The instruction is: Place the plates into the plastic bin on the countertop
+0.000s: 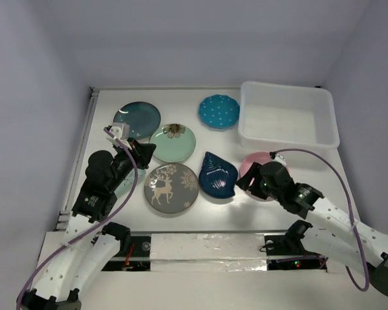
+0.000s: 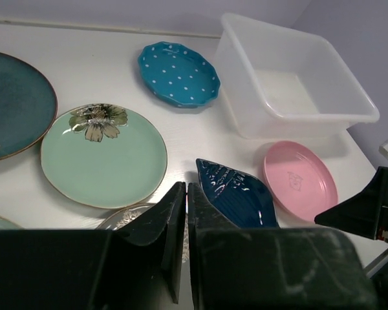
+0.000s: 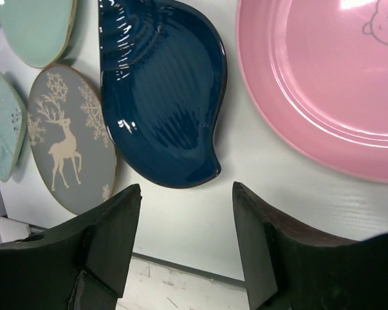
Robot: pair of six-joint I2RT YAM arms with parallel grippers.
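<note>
The pink plate (image 1: 257,159) lies flat on the tabletop (image 1: 181,97), just in front of the plastic bin (image 1: 288,139). The bin has nothing in it. The navy shell plate (image 1: 218,175) sits right beside the pink one, on its left.

The right gripper (image 3: 184,190) hangs low over the near edge, between these two plates. Its fingers are spread wide and hold nothing. The pink plate is ahead and to the right of the fingers. It is round, so I think any side will do for a grab.

The right arm is much nearer. The left gripper (image 2: 185,194) is well apart, with its fingers pressed together.
</note>
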